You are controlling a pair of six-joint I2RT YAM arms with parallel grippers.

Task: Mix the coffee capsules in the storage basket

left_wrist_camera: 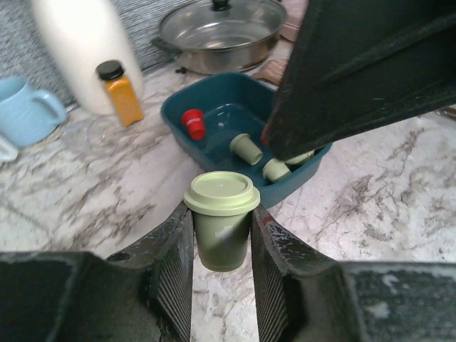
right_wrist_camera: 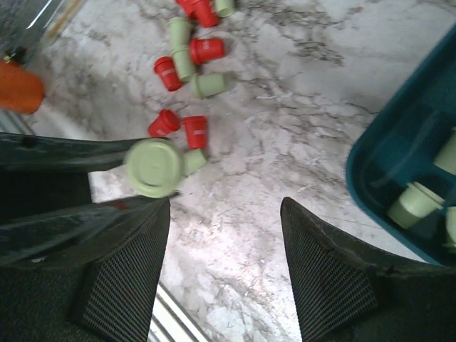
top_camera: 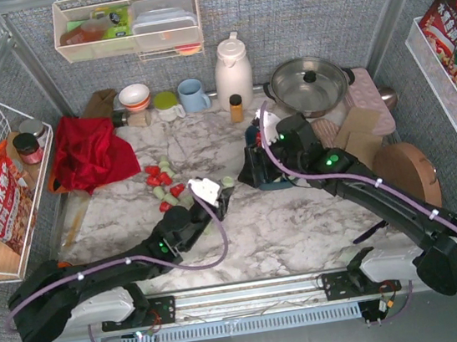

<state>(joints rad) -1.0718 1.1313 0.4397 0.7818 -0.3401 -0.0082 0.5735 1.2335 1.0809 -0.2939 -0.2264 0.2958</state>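
1. Clamped between the fingers of the left gripper (left_wrist_camera: pixel 221 246): one mint-green capsule (left_wrist_camera: pixel 221 210), upright, lid on top, near the storage basket (left_wrist_camera: pixel 173 117) but not yet over it.
2. Right gripper (right_wrist_camera: pixel 224 246): jaws partly open, gripping nothing, held high over the basket's edge.
3. Inside the basket so far: one red capsule (left_wrist_camera: pixel 192 123) and at least two pale green ones (left_wrist_camera: pixel 246 149), tipped on their sides. Possibly more hidden under the right arm, impossible to say.
4. Out on the marble table (top_camera: pixel 302 220): a loose scatter of capsules (top_camera: pixel 165 182), red and green together, well apart from the basket.
5. Verdict: early going. A handful in, the bulk to fetch, no real mixing done yet.
6. Behind the basket: amber bottle (left_wrist_camera: pixel 120 91), white jug (top_camera: pixel 232 71), blue mug (top_camera: pixel 193 95), lidded pot (top_camera: pixel 310 84). Far left, a red cloth (top_camera: pixel 87 152). None of it on the line of travel.
7. No real obstacle: the right arm itself, covering much of the basket's opening, is there to take the capsule from the left gripper. Next, the right gripper closes on the capsule and the left one lets go.
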